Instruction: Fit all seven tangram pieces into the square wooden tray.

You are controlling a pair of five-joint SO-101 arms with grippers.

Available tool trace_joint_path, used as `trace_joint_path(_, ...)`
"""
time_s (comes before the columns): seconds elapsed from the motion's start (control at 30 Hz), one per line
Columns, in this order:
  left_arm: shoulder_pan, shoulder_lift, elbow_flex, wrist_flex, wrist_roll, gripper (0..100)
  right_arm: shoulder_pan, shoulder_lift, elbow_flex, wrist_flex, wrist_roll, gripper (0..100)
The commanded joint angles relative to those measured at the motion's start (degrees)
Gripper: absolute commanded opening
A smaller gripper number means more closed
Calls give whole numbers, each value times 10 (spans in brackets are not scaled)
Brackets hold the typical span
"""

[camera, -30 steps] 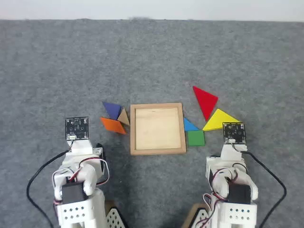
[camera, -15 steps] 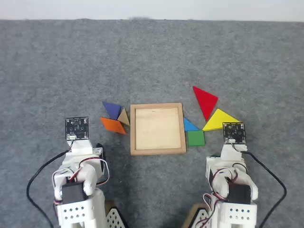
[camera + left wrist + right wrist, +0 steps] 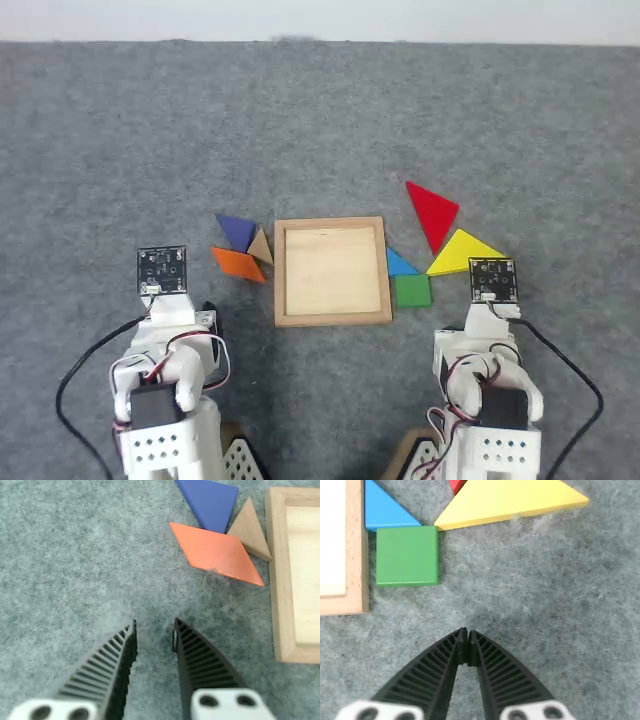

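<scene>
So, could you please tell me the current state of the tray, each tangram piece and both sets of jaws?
Wooden tray: empty.
Dark blue triangle: outside tray, flat.
Tan triangle: outside tray, flat.
Orange parallelogram: outside tray, flat.
Light blue triangle: outside tray, flat.
Green square: outside tray, flat.
Yellow triangle: outside tray, flat.
Red triangle: outside tray, flat.
Left jaws: open, empty.
Right jaws: shut, empty.

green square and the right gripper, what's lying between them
Nothing but bare grey carpet separates the green square from the right gripper, as the right wrist view shows.
</scene>
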State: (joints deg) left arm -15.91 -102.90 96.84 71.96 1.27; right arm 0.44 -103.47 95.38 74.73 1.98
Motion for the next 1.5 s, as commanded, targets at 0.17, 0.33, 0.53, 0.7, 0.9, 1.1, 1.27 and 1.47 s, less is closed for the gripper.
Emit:
trace_joint_path(0.17,-4,-8,-3,1,-3,111,0,-5,11,4,8,6)
trace_joint_path(0.33,-4,-8,-3,1,-3,111,0,-5,11,4,8,6)
trace_joint_path(0.53,-4,-8,-3,1,-3,111,0,-5,11,2,5,6)
trace_joint_path(0.7,-4,-8,-3,1,-3,111,0,-5,11,3,6,6)
trace_joint_path(0.9,-4,-8,-3,1,-3,111,0,-5,11,-9,8,6)
trace_joint_path(1.1,78,-8,-3,1,-4,112,4,-5,11,-111,14,6)
trace_joint_path(1.27,144,-8,-3,1,-4,112,5,-5,11,-225,204,6)
trace_joint_path(1.47,187,-8,-3,1,-4,112,7,3,-75,-229,272,6)
